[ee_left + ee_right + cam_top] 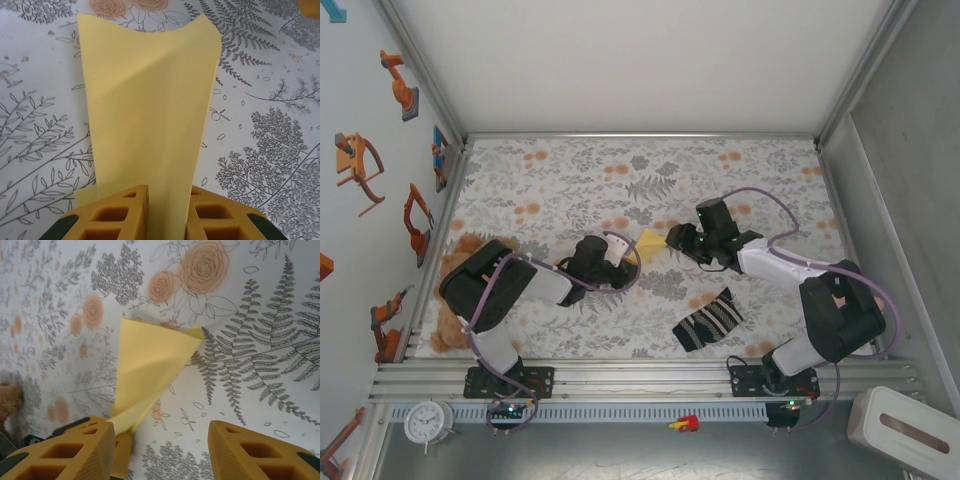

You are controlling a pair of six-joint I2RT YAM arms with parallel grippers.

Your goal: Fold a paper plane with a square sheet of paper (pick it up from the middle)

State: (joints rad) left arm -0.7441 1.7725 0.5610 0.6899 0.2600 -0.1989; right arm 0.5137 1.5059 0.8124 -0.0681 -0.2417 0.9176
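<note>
Left hand [630, 250] is partly open around the paper sheet [651, 239]. In its wrist view the two orange fingers [120, 212] stand apart at the bottom edge, their bases cut off by the frame, and the pale-yellow sheet rises between them. The sheet's lower end drops out of view between those fingers. Its far edge curls, so its full outline is hard to make out.

Right hand [160, 440] is released, its fingers [75, 452] wide apart. The folded sheet stands ahead of it, and its lower tip drops behind the finger at the left of that wrist view. Whether the tip touches that finger I cannot tell.

A teddy bear [455, 300] at the left edge of the desk [570, 180] is partly covered by the left arm.

Both arms reach in from the near edge, elbows turned outward, and bend toward the middle of the floral desk. There the two hands face each other with the sheet between them.

Counted:
- two arms
- two hands
- one paper sheet
- one striped sock [708, 321], lying flat near the right arm
- one teddy bear
- one clock [427, 421], below the rail
</note>
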